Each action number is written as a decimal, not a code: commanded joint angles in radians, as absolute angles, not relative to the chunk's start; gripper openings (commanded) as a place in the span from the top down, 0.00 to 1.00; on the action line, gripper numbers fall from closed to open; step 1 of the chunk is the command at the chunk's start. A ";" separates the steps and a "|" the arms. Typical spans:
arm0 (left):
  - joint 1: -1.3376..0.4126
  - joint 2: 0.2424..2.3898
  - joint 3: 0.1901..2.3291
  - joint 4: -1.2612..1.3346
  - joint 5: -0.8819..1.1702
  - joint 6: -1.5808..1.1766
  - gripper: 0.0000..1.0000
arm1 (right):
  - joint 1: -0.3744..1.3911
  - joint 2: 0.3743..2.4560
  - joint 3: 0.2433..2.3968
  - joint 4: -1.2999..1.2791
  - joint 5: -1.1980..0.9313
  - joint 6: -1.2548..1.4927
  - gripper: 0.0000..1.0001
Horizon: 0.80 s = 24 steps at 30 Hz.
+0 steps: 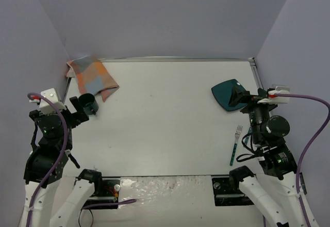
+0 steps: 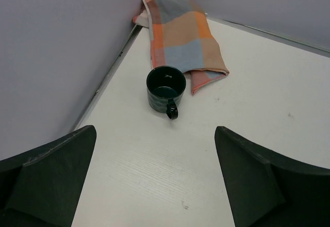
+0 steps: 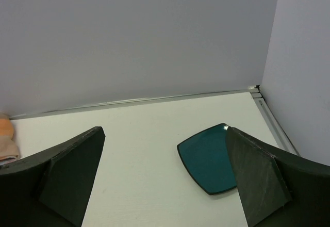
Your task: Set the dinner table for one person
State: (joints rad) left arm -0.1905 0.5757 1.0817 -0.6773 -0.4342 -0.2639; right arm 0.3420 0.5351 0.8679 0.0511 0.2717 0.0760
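Note:
The white dinner table (image 1: 170, 118) carries a dark green mug (image 1: 88, 103) at the left, upright with its handle towards me in the left wrist view (image 2: 166, 88). An orange-blue-grey plaid placemat (image 1: 92, 76) lies crumpled in the far left corner, touching the mug's far side (image 2: 180, 36). A teal square plate (image 1: 226, 94) lies at the right and shows in the right wrist view (image 3: 206, 157). A teal-handled fork (image 1: 235, 144) lies near the right arm. My left gripper (image 1: 80, 110) (image 2: 154, 185) is open and empty, short of the mug. My right gripper (image 1: 240, 97) is open and empty above the plate's near edge (image 3: 165, 180).
Lilac walls enclose the table on three sides; a metal rail (image 1: 175, 59) runs along the far edge and another along the left wall (image 2: 111, 72). The arm bases sit at the near edge.

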 commanded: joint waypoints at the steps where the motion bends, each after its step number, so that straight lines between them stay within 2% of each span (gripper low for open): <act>1: -0.195 0.648 1.083 -0.647 -0.397 -0.283 0.03 | 0.348 0.567 0.866 0.117 0.246 0.114 0.00; 4: -0.195 0.704 1.097 -0.629 -0.365 -0.310 0.03 | 0.348 0.589 0.854 0.112 0.224 0.178 0.00; 12: -0.195 1.152 1.263 -0.549 -0.290 -0.422 0.03 | 0.347 0.691 0.814 0.114 0.147 0.334 0.00; 24: -0.126 1.875 1.758 -0.538 -0.310 -0.504 0.03 | 0.348 0.840 0.818 0.129 0.008 0.374 0.00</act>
State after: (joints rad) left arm -0.1746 1.7320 1.5636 -0.5653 -0.2885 -0.4660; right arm 0.3420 0.8092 0.8036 0.0426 0.0656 0.3513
